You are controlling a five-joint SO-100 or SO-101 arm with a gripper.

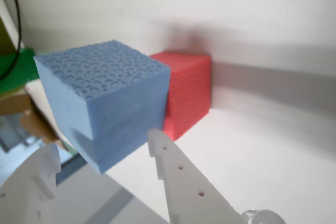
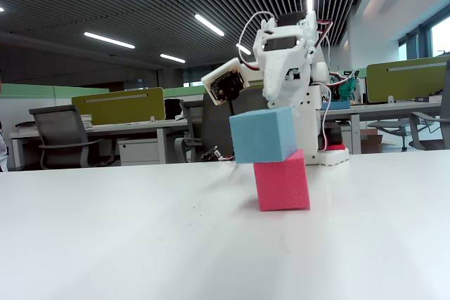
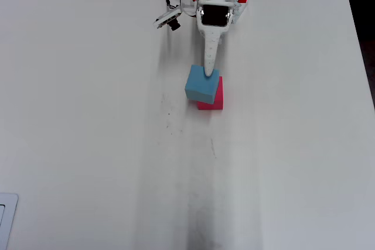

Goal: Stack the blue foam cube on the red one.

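The blue foam cube (image 2: 264,135) sits on top of the red foam cube (image 2: 283,182), shifted to the left in the fixed view so that it overhangs, and slightly tilted. Both show in the overhead view, the blue cube (image 3: 202,85) over the red cube (image 3: 214,100), and in the wrist view, the blue cube (image 1: 105,98) in front of the red cube (image 1: 186,90). My gripper (image 1: 105,150) is open, its white fingers (image 1: 168,166) spread on either side of the blue cube's near lower corner. In the fixed view it (image 2: 281,100) hangs just above the blue cube's back.
The white table (image 3: 88,115) stretches wide on all sides of the stack. The arm's base (image 2: 309,124) stands right behind the cubes. A small object (image 3: 6,212) lies at the table's lower left edge in the overhead view.
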